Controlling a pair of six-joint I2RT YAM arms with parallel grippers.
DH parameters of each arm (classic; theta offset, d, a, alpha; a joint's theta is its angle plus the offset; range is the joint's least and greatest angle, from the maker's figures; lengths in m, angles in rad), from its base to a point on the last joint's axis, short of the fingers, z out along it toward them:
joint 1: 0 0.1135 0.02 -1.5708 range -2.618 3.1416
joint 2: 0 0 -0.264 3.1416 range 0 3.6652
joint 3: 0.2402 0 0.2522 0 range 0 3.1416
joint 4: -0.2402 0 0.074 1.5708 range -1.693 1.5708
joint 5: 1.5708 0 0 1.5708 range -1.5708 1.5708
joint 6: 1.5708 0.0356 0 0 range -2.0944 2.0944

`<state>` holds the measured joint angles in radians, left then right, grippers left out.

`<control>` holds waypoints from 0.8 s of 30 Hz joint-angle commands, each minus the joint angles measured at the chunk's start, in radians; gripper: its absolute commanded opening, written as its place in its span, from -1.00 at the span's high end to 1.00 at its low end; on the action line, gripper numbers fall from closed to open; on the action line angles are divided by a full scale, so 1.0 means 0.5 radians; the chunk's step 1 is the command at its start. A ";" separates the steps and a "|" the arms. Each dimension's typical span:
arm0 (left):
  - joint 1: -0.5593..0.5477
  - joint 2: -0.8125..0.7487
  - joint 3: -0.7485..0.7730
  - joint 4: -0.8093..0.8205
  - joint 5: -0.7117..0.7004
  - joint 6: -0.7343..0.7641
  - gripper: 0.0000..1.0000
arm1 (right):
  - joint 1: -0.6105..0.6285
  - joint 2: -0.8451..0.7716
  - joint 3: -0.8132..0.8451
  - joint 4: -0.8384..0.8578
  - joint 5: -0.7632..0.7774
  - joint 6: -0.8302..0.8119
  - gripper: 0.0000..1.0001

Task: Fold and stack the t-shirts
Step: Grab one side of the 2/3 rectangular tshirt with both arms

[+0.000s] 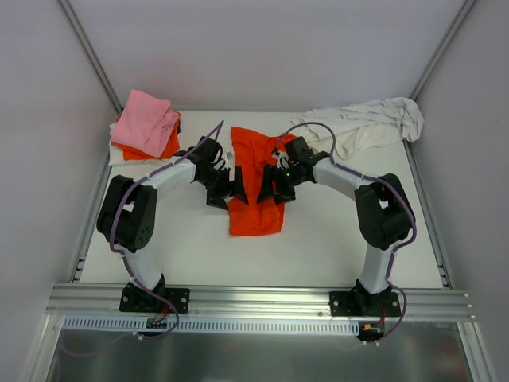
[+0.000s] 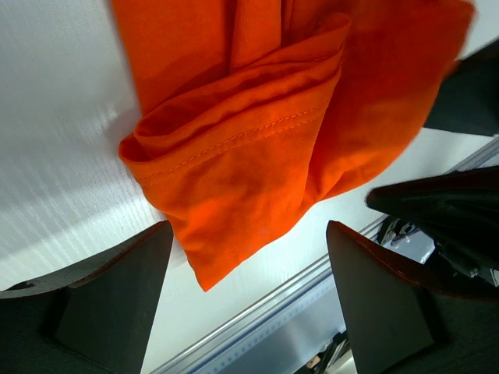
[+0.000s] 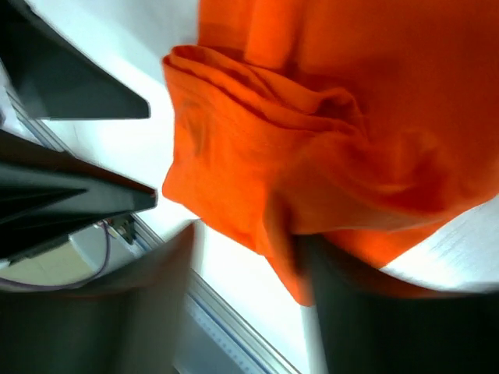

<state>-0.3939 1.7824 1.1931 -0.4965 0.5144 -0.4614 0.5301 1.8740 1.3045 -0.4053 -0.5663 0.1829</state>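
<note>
Top external view shows the bright orange cloth t-shirt (image 1: pixel 254 213) lying rumpled on the white table (image 1: pixel 334 239) between 2 grippers: left gripper (image 1: pixel 225 193) wide apart, right gripper (image 1: pixel 270 191) blurred, part-spread, clamping nothing. We judge it light and limp; pinch its stitched hem corners.

Presenting as a robotics lab cell: boxing a white table (image 1: pixel 318 239) within plain panels (image 1: pixel 262 48), bolting arm bases (image 1: pixel 155 300) (cabled) onto aluminium rail (image 1: pixel 262 298).

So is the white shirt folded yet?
Not folded. The white t-shirt lies bunched and wrinkled along the far right edge of the table, with no neat flat layers.
</note>
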 commanded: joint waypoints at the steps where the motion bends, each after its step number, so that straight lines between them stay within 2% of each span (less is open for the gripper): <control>1: -0.016 0.018 0.059 0.011 0.020 -0.025 -0.63 | 0.008 0.096 -0.023 -0.039 -0.012 -0.080 -0.47; 2: -0.016 0.015 0.062 0.014 0.020 -0.028 -0.63 | 0.011 0.114 -0.023 -0.085 -0.003 -0.087 -0.49; 3: -0.016 0.012 0.062 0.014 0.020 -0.031 -0.63 | 0.011 0.133 0.008 -0.110 0.007 -0.111 -0.63; 5: -0.016 0.012 0.059 0.014 0.020 -0.031 -0.63 | 0.011 0.151 0.035 -0.162 0.037 -0.139 -0.71; 11: -0.016 -0.003 0.041 0.054 0.048 -0.031 -0.63 | 0.008 0.063 0.076 -0.287 0.105 -0.185 -0.76; 12: -0.016 -0.003 0.041 0.045 0.054 -0.028 -0.63 | 0.004 0.038 0.076 -0.309 0.141 -0.197 -0.84; 17: -0.016 -0.088 -0.002 -0.001 0.125 -0.007 -0.61 | -0.005 -0.140 0.002 -0.472 0.279 -0.295 -0.97; 21: -0.016 -0.245 -0.106 0.020 0.195 0.045 -0.85 | -0.060 -0.440 -0.188 -0.512 0.366 -0.323 -0.99; 22: -0.013 -0.288 -0.164 0.030 0.198 0.058 -0.97 | -0.072 -0.495 -0.228 -0.524 0.372 -0.323 -0.99; 24: -0.013 -0.408 -0.235 0.063 0.223 0.079 -0.98 | -0.088 -0.591 -0.347 -0.530 0.408 -0.317 -0.99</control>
<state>-0.3939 1.6909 1.1168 -0.4782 0.5724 -0.4538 0.5030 1.6718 1.1847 -0.6147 -0.4156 0.0498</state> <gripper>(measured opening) 0.984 0.993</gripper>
